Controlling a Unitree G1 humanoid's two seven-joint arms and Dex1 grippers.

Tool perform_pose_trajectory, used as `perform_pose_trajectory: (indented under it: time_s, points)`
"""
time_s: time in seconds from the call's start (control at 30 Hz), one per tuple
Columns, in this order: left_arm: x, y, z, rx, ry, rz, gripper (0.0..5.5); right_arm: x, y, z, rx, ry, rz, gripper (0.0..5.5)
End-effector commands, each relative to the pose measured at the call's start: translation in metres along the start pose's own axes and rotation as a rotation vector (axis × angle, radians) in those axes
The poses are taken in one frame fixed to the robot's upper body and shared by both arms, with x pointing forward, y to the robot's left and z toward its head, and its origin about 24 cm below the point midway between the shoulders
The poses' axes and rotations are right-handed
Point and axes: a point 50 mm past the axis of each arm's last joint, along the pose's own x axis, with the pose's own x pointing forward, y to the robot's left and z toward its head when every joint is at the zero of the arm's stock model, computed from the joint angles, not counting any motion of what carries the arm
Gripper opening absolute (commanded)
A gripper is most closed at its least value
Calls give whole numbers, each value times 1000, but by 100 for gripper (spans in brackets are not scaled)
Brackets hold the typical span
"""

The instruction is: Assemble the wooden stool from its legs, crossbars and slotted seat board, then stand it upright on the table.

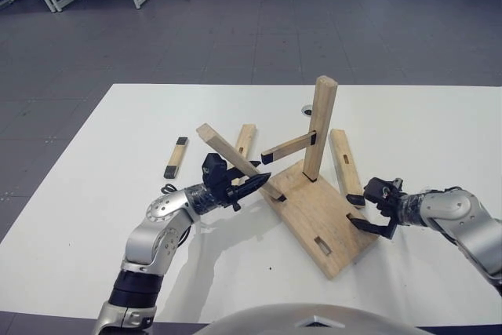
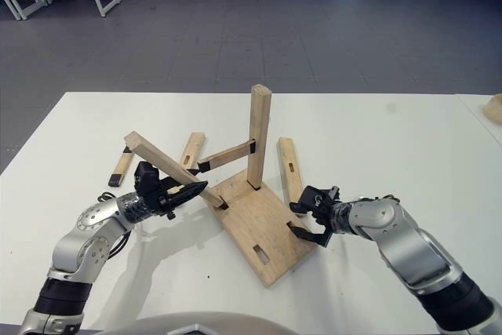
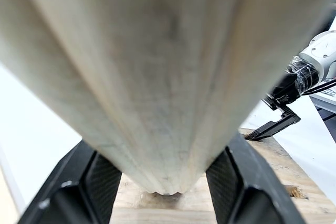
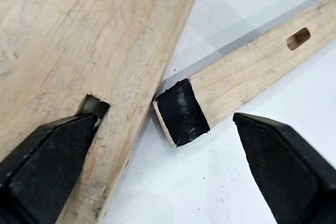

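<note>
The slotted seat board (image 1: pixel 321 221) lies flat on the table. One leg (image 1: pixel 320 127) stands upright in it, and a crossbar (image 1: pixel 289 147) juts from that leg toward my left. My left gripper (image 1: pixel 252 183) is shut on a second leg (image 1: pixel 227 153), which is tilted with its lower end at the board's far-left corner. In the left wrist view this leg (image 3: pixel 157 77) sits between the fingers (image 3: pixel 89 182). My right gripper (image 2: pixel 296 218) is open at the board's right edge. One finger (image 4: pixel 47 156) lies over a slot, the other (image 4: pixel 283 166) past the black-tipped end of a loose leg (image 4: pixel 181 111).
The loose leg (image 1: pixel 343 164) lies right of the upright one. Another long piece (image 1: pixel 245 141) lies behind the held leg, and a short crossbar (image 1: pixel 176 156) lies farther left. A round hole (image 1: pixel 308 109) is in the white table near its back. Bare tabletop stretches on both sides.
</note>
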Motion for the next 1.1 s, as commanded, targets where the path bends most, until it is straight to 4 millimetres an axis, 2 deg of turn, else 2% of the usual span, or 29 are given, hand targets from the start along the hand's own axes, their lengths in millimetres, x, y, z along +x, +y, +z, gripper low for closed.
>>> perform_pose_trajectory:
  time_s: [0.03, 0.5, 0.73, 1.1]
  points:
    - [-6, 5, -14, 17, 165, 14, 206, 4, 6, -4, 18, 16, 31, 481]
    - [8, 14, 0, 29, 263, -85, 206, 7, 11, -1, 27, 0, 24, 481]
    - [17, 20, 7, -30, 336, -143, 206, 8, 13, 1, 30, -9, 22, 481]
    - [26, 24, 1, -96, 422, -177, 206, 10, 13, 3, 28, -15, 18, 481]
